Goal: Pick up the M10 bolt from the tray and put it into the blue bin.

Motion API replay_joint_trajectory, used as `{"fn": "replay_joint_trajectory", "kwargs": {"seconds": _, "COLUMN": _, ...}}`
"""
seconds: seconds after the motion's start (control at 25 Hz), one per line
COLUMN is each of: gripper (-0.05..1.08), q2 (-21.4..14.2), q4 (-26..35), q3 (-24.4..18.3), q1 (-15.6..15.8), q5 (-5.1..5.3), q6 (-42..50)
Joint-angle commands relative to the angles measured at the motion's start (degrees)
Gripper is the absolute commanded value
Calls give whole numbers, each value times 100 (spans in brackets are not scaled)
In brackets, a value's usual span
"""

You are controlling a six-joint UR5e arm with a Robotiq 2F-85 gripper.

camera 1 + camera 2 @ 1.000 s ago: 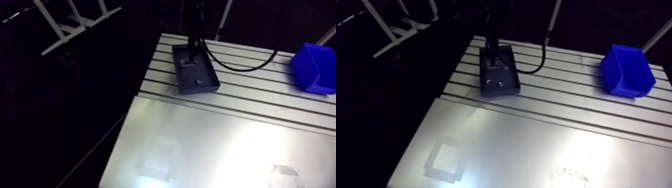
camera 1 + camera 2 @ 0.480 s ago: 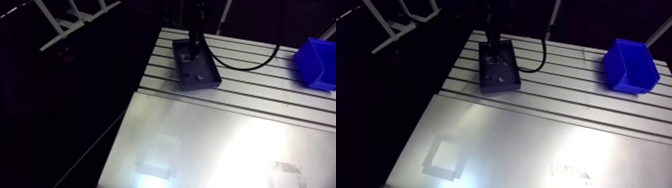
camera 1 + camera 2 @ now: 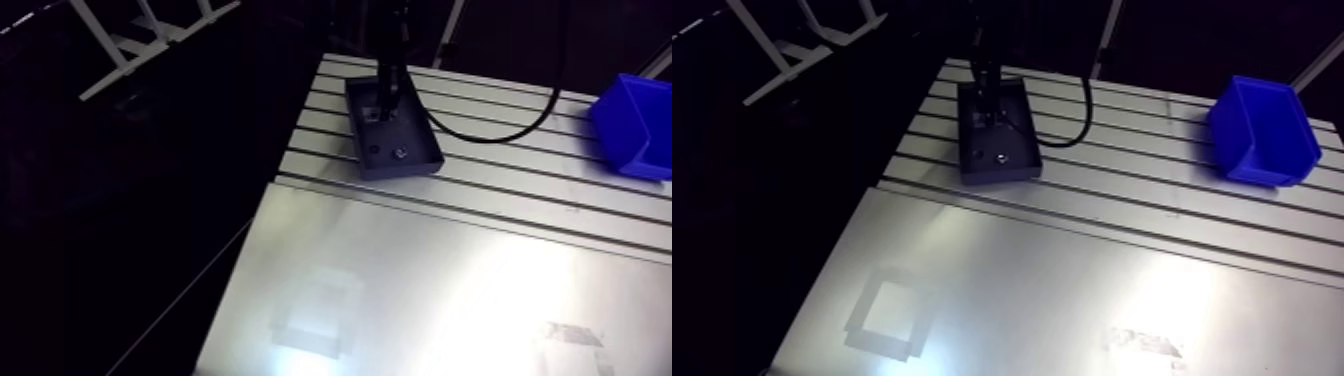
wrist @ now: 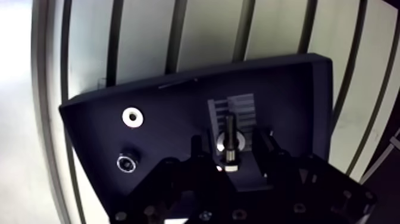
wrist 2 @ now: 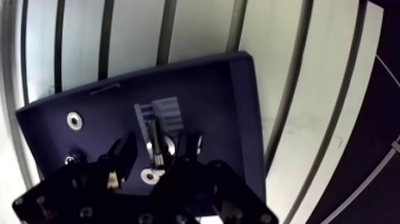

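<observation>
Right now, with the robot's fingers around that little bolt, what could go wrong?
1. The open gripper straddles the thin dark metal bolt without touching it; closing off-centre could tip it or let it slip.
2. A shiny ring seems to lie right beside the bolt in the dark rectangular tray; it might get snagged too.
3. The blue plastic bin stands far across the slotted aluminium table; a weak grip could drop the bolt midway.

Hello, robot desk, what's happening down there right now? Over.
End effector open, straddling M10 bolt in tray. Bolt not yet gripped. Washer off to one side, clear. Blue bin stands apart from tray.
</observation>
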Motion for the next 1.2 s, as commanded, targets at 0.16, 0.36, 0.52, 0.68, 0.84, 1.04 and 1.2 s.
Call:
{"fn": "replay_joint_trajectory", "kwargs": {"seconds": 0.16, "gripper": 61, "q2": 6, "q4": -9, "q3": 5, "q1": 34, "q5": 5, "q6": 14}}
{"fn": "replay_joint_trajectory", "kwargs": {"seconds": 0.36, "gripper": 66, "q2": 6, "q4": -9, "q3": -4, "q1": 34, "q5": 5, "q6": 5}}
{"fn": "replay_joint_trajectory", "kwargs": {"seconds": 0.52, "gripper": 69, "q2": 6, "q4": -18, "q3": -21, "q1": 34, "q5": 5, "q6": 5}}
{"fn": "replay_joint_trajectory", "kwargs": {"seconds": 0.68, "gripper": 72, "q2": 6, "q4": -159, "q3": 5, "q1": 34, "q5": 5, "q6": -12}}
{"fn": "replay_joint_trajectory", "kwargs": {"seconds": 0.84, "gripper": 73, "q2": 6, "q4": -159, "q3": 5, "q1": 34, "q5": 5, "q6": -12}}
{"fn": "replay_joint_trajectory", "kwargs": {"seconds": 1.04, "gripper": 74, "q2": 6, "q4": -159, "q3": 5, "q1": 34, "q5": 5, "q6": -12}}
{"fn": "replay_joint_trajectory", "kwargs": {"seconds": 1.2, "gripper": 77, "q2": 6, "q4": -159, "q3": 14, "q1": 34, "q5": 5, "q6": -21}}
